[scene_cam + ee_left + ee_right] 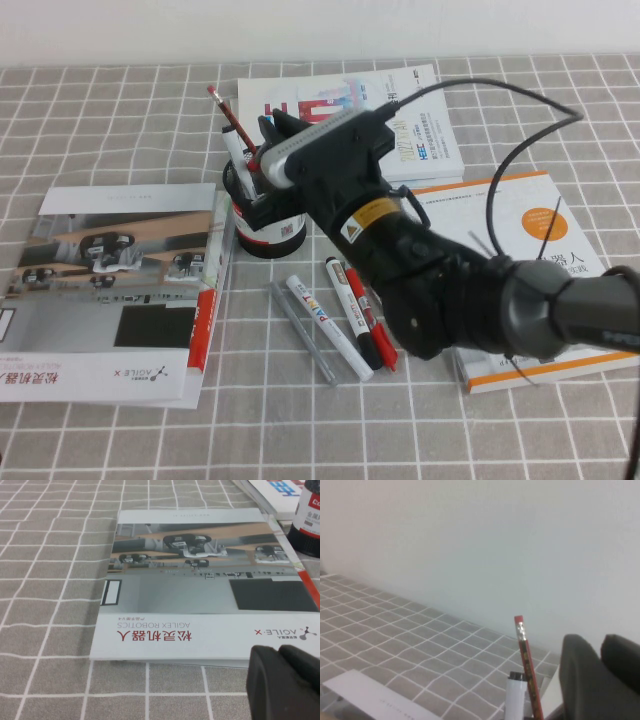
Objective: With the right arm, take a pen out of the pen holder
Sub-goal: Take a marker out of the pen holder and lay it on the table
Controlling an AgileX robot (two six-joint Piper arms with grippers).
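Note:
The pen holder (pixel 270 228), a black and white cup with a red label, stands at mid table; its side also shows in the left wrist view (pixel 310 525). A red pencil (pixel 230 118) (pixel 527 670) and a white marker (pixel 236 148) (pixel 515 697) stick up from it. My right gripper (pixel 257 168) (pixel 601 647) reaches into the holder's mouth, its fingers close to the red pencil and the white marker. My left gripper (pixel 278 652) hovers low by the brochure's near edge, fingers pressed together on nothing. It is outside the high view.
A brochure (pixel 120 290) (pixel 200 580) lies left of the holder. One book (pixel 350 105) lies behind it and an orange and white book (pixel 540 250) lies under my right arm. Several loose pens (pixel 330 325) lie in front of the holder.

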